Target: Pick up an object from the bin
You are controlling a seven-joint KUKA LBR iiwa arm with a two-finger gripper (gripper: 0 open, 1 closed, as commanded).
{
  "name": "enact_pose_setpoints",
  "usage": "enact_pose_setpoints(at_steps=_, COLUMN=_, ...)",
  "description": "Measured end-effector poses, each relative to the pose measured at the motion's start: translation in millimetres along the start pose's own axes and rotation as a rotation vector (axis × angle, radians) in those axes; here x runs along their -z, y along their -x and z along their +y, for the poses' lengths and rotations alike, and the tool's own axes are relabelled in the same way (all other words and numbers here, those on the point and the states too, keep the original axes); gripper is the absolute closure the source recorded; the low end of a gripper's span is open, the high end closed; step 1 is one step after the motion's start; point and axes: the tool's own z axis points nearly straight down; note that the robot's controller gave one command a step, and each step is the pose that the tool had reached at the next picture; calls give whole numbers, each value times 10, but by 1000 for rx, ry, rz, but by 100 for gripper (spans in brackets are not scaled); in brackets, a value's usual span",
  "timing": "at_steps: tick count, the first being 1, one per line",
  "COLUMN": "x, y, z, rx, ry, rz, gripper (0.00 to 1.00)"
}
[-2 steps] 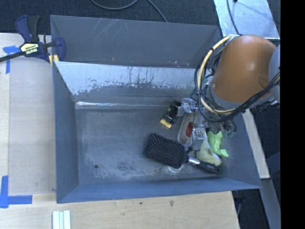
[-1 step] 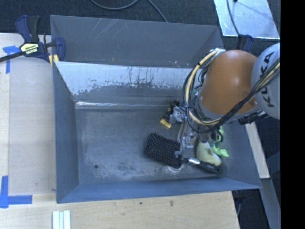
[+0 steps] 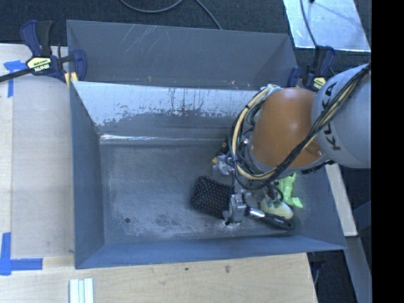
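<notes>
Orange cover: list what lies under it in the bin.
Poking out below it: a green thing, a dark-handled tool and a black mesh piece. Anything else beneath is covered.

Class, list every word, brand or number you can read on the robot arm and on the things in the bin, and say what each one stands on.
"KUKA": dark letters on the grey arm, partly crossed by cables.
Black bristly thing on the bin floor: no writing to be seen.
Green thing beside it: no writing to be seen.
</notes>
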Motion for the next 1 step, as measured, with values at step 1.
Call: enact_pose_setpoints(at_steps=1, x=-310, y=15, z=182, rx=-122, ry=1, rz=1, gripper=0)
